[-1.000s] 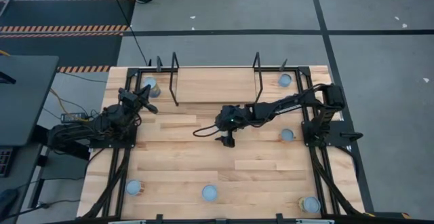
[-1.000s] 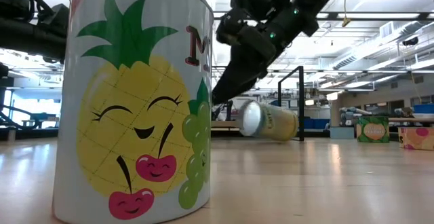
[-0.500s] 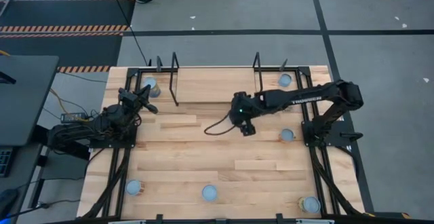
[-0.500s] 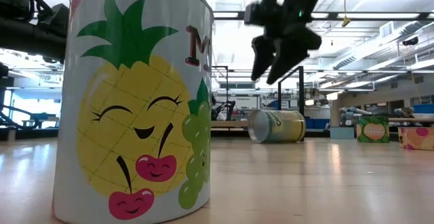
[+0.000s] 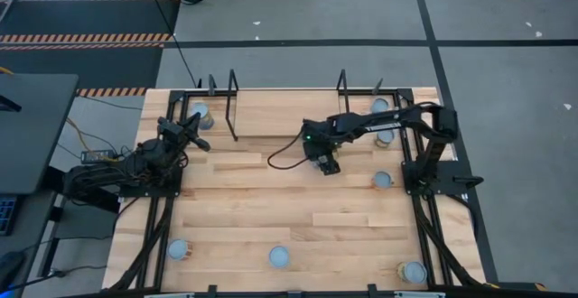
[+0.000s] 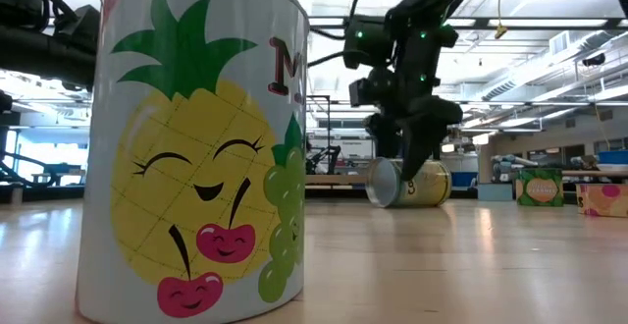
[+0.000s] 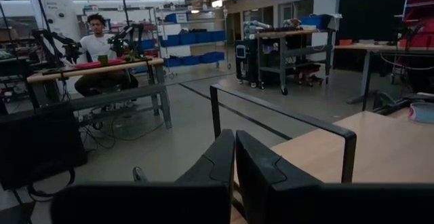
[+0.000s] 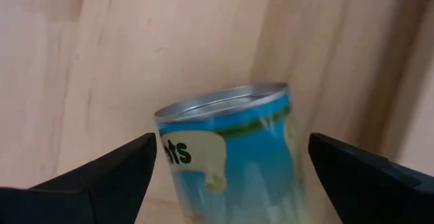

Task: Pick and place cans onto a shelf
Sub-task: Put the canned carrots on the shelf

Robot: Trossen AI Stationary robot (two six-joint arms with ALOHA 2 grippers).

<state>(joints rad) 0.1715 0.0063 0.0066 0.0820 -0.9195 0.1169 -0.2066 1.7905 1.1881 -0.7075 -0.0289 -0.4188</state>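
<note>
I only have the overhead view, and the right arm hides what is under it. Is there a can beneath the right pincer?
Observer: Yes. The right wrist view shows a blue-labelled cylindrical tin with a silvery rim lying on its side on the light-wood tabletop, between the right pincer's open fingers.
Operator: Are the fingers touching it?
Observer: No, a gap shows on each side of it.
Operator: And the left pincer?
Observer: In the left wrist view the left pincer is shut, with nothing between its fingers.
</note>
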